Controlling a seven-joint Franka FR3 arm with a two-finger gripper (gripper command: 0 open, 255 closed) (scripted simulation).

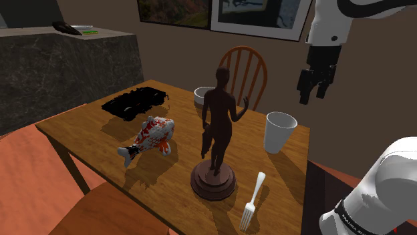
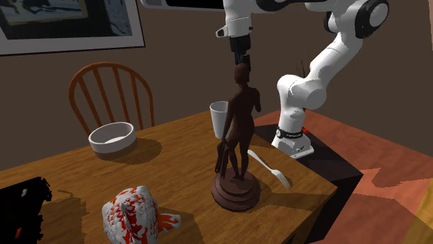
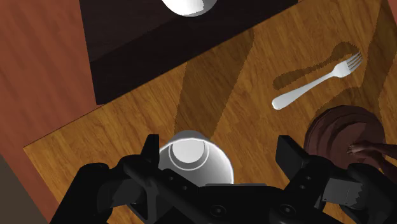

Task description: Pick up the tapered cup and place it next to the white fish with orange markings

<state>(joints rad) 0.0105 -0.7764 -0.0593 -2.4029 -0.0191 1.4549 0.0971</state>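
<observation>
The tapered cup (image 1: 279,131) is plain white and stands upright near the table edge at the shoulder view's right. My black gripper (image 1: 314,91) hangs open well above it, touching nothing. In the wrist view the cup (image 3: 194,159) lies straight below, between the spread fingers (image 3: 151,149) and nearer to one of them. The white fish with orange-red markings (image 1: 150,138) lies on the table to the left of a dark brown figurine (image 1: 217,133) in the shoulder view. In the second exterior view the cup (image 2: 218,118) is partly hidden behind the figurine (image 2: 237,138), with the gripper (image 2: 241,59) above it and the fish (image 2: 132,215) in front.
A silver fork (image 1: 252,200) lies near the table's front edge beside the figurine's round base. A white bowl (image 1: 202,95) and a black tray-like object (image 1: 133,101) sit at the far side. A wooden chair (image 1: 248,67) stands behind the wooden table (image 1: 93,133).
</observation>
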